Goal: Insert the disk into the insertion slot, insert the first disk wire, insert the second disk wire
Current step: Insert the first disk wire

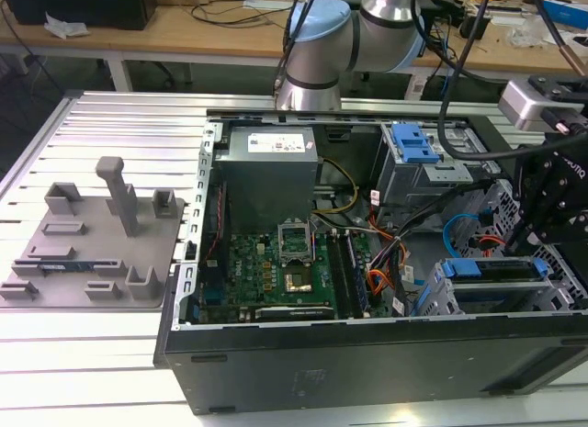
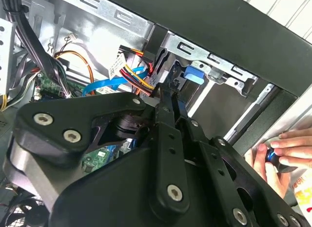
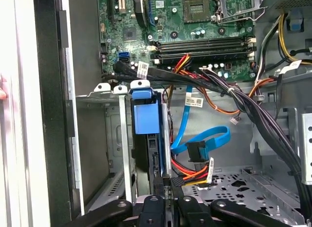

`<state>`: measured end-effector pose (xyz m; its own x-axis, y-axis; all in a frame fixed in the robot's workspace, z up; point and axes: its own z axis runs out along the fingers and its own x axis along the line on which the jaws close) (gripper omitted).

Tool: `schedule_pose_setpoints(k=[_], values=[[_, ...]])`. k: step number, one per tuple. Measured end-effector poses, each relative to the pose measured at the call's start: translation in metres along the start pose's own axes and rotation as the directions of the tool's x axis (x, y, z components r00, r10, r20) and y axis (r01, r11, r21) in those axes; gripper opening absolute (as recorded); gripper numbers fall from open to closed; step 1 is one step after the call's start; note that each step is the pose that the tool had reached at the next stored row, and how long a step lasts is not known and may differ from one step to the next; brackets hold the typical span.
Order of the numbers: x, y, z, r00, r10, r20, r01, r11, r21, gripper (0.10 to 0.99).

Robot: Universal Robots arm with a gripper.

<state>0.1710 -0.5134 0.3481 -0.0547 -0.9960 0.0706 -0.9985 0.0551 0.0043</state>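
Nearest, toward the exterior view's right, one disk (image 1: pixel 489 270) stands on edge inside the one insertion slot (image 1: pixel 430 297). A bright blue plastic caddy frames the disk, and the slot around it is thin grey sheet metal. In the first wrist view, the single black gripper (image 3: pixel 167 189) has its two fingers drawn together on one small black plug (image 3: pixel 171 179) at the disk's end. Red, orange and yellow wires trail from the plug. One flat blue cable (image 3: pixel 204 138) loops just beside it. Two hands hold a small blue-and-black object at the case's outer wall. Farther in lies one green motherboard (image 1: pixel 276 262). On the exterior view's left, one matte grey fixture plate (image 1: pixel 92 252) rests on the ribbed aluminium table (image 1: pixel 110 353). Beyond the motherboard stand one boxy grey power supply (image 1: pixel 266 165) and one grey cage (image 1: pixel 413 156) with a blue latch. Farthest is the arm (image 1: pixel 367 28), with its rounded joints.
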Motion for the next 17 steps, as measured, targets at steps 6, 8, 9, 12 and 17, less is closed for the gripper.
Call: schedule_pose_setpoints(k=[6,8,9,12,17], values=[[0.0031,-0.0003,0.0003,1.0000,0.003,-0.0005,-0.003,1.0000,0.000,0.169],[0.0044,-0.0004,0.0003,1.0000,0.005,-0.0005,-0.005,1.0000,0.000,0.169],[0.0050,-0.0004,0.0004,1.0000,0.006,-0.0004,-0.006,1.0000,0.000,0.169],[0.0062,-0.0005,0.0005,1.0000,0.009,-0.0004,-0.009,1.0000,-0.001,0.169],[0.0063,-0.0003,0.0008,1.0000,0.009,-0.0006,-0.009,1.0000,-0.001,0.169]])
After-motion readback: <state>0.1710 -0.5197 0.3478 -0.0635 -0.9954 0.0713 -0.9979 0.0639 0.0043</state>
